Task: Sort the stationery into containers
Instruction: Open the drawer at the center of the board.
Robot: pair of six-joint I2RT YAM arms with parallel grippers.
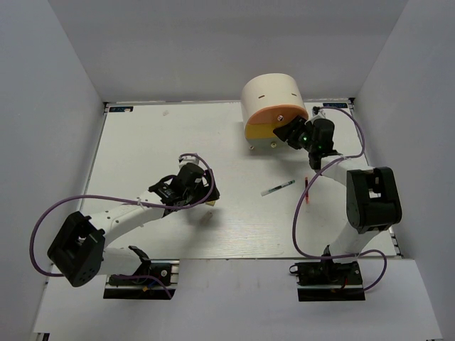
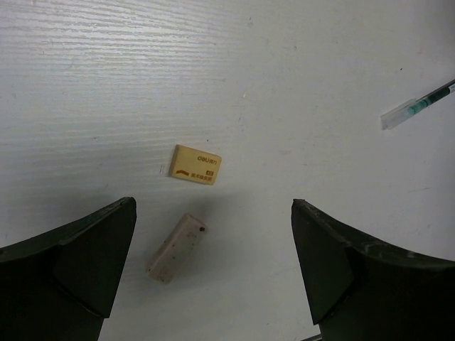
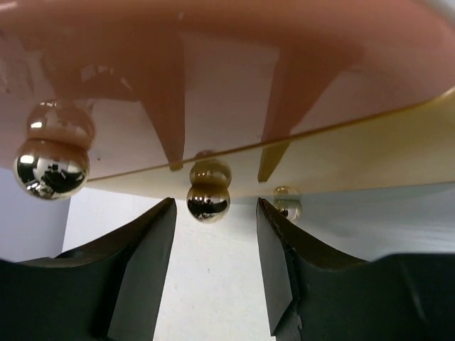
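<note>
A white tabletop [image 1: 156, 142] with a fine ribbed grain fills the middle of the scene. Small dark brackets [image 1: 121, 109] sit at its far left and far right corners. Plain pale walls [image 1: 227, 42] rise along its far, left and right sides.

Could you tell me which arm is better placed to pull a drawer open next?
Right. The right gripper, open, brackets a drawer knob on the desk unit; the left gripper hovers open over the erasers, mid-table.

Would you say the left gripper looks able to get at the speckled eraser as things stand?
Probably yes: the left gripper hangs open over the speckled eraser, which lies uncovered between its fingers, with the labelled eraser apart from it.
</note>
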